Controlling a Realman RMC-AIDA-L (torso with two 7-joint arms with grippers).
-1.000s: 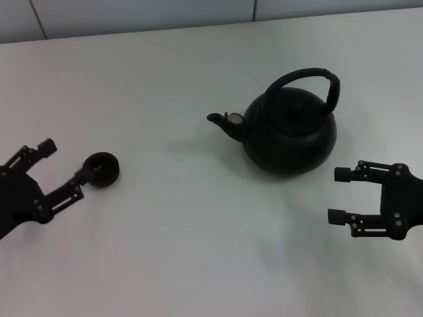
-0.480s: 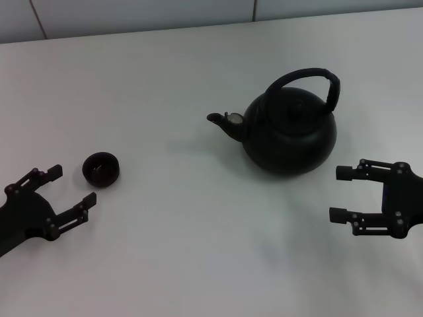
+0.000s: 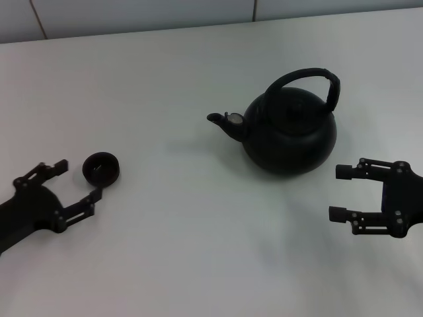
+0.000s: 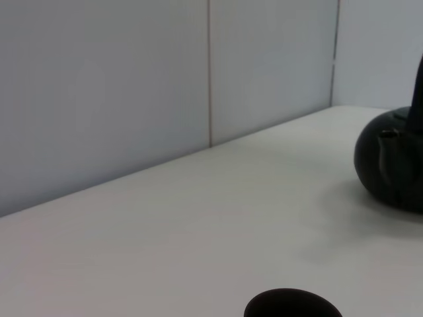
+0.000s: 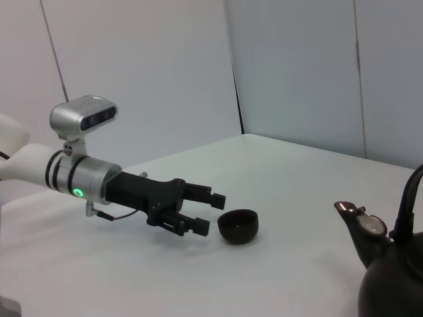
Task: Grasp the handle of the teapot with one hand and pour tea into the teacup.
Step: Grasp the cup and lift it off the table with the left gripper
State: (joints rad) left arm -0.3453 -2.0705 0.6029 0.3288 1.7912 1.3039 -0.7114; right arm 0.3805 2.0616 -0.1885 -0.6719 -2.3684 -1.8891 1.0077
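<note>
Both grippers are spread: left gripper [image 3: 79, 177] just beside the teacup [image 3: 100, 168], right gripper [image 3: 340, 193] near the teapot [image 3: 291, 132].

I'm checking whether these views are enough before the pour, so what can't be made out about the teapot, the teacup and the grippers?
- Teapot: left and right wrist views cut it off at the frame edge.
- Handle: right wrist view shows only a sliver.
- Teacup: any contents are too dark to tell; left wrist view cuts it off.
- Left gripper: open beside the teacup; contact unclear.
- Right gripper: open, absent from its own wrist view.
</note>
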